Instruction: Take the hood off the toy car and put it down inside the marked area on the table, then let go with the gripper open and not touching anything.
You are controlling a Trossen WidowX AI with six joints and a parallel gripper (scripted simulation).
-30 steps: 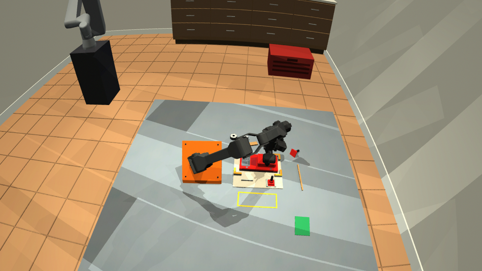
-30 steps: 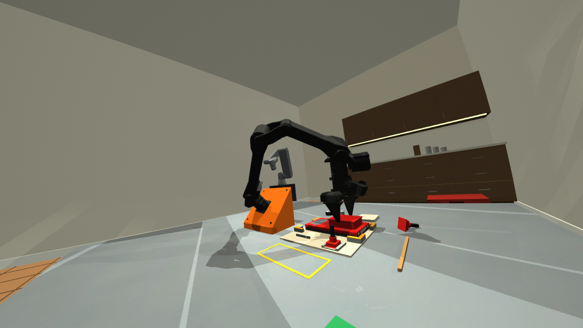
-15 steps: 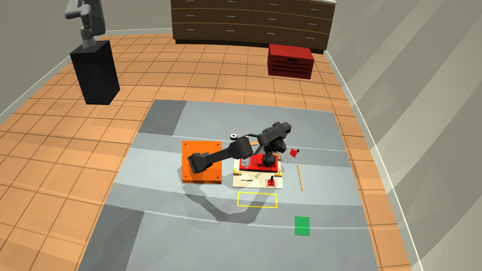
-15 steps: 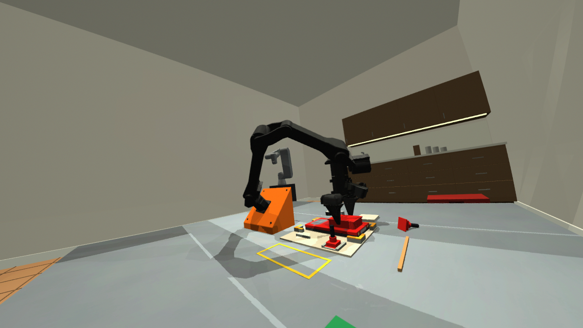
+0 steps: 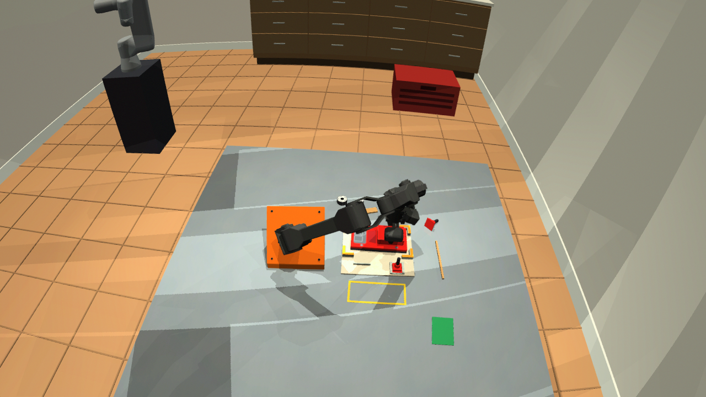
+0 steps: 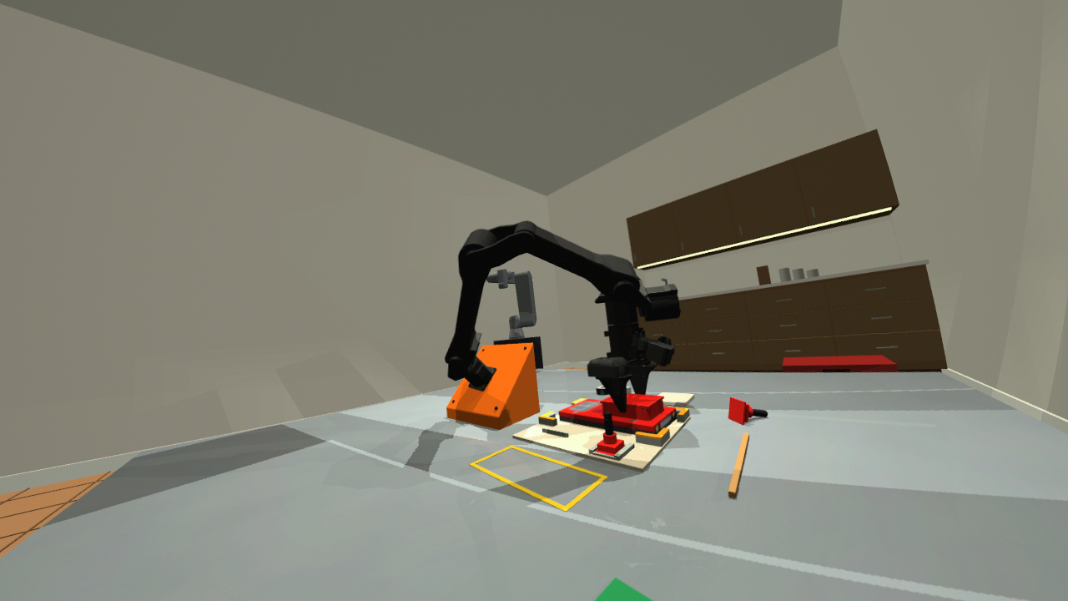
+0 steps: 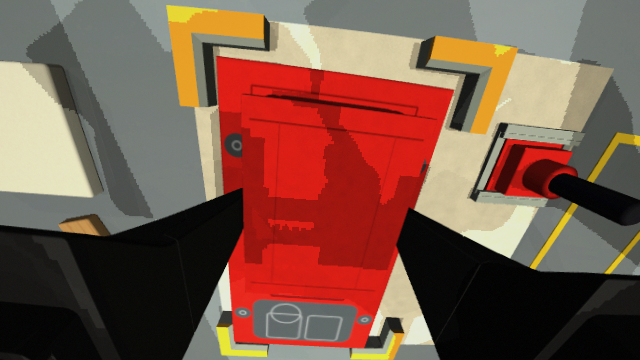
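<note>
The red toy car (image 5: 376, 239) sits in a jig with orange corner brackets on a cream board (image 5: 377, 262); it also shows in the exterior view (image 6: 616, 411). Its red hood (image 7: 320, 165) lies flat on the car body in the wrist view. My gripper (image 7: 322, 204) is low over the car, with one black fingertip at each long side of the hood. The fingers are open and stand close against the hood's edges. The gripper also shows in the top and exterior views (image 5: 395, 234) (image 6: 619, 388). The marked area is a yellow outlined rectangle (image 5: 376, 292) (image 6: 537, 476) on the table just in front of the board.
A red clamp with a black handle (image 5: 396, 266) (image 7: 540, 172) stands on the board's front edge. The orange arm base (image 5: 295, 236) is to the left. A wooden stick (image 5: 439, 259), a red tool (image 5: 431, 223), a green patch (image 5: 442, 331) and a white ring (image 5: 342, 199) lie around.
</note>
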